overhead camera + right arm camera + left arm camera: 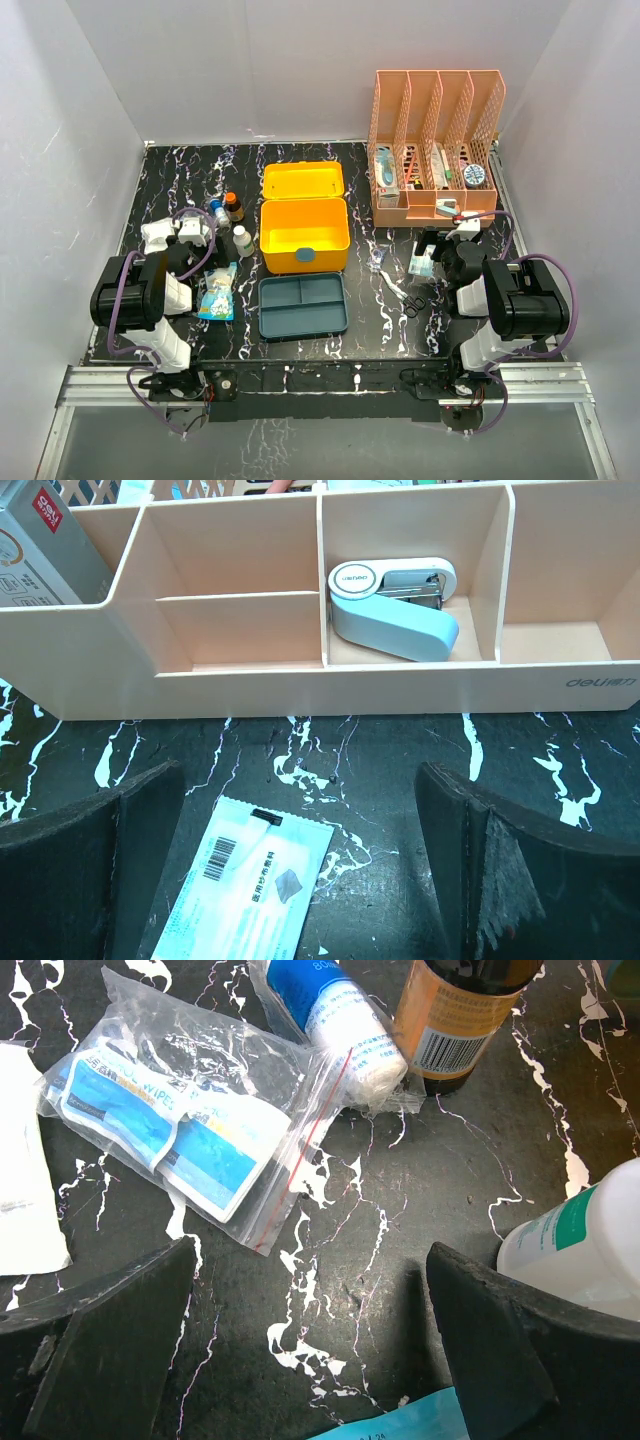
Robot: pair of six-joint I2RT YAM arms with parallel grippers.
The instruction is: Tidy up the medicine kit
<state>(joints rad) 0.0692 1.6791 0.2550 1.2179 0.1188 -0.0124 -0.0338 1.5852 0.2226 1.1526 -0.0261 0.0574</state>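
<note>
The yellow medicine kit (304, 235) stands open in the middle of the table, its lid (302, 181) tilted back. Its teal divided tray (302, 305) lies out on the table in front of it, empty. My left gripper (200, 245) (310, 1350) is open and empty, low over bare table among a zip bag of wipes (190, 1120), a wrapped bandage roll (340, 1015), a brown bottle (455, 1020) and a white bottle (590, 1240). My right gripper (432, 250) (300, 870) is open and empty over a pale blue packet (250, 890).
The orange mesh file rack (435, 150) stands at the back right; its front compartments (240, 685) hold a blue stapler (395, 610). A blue pouch (217, 292) lies left of the tray. Scissors (412, 300) and a small packet (377, 258) lie between kit and right arm.
</note>
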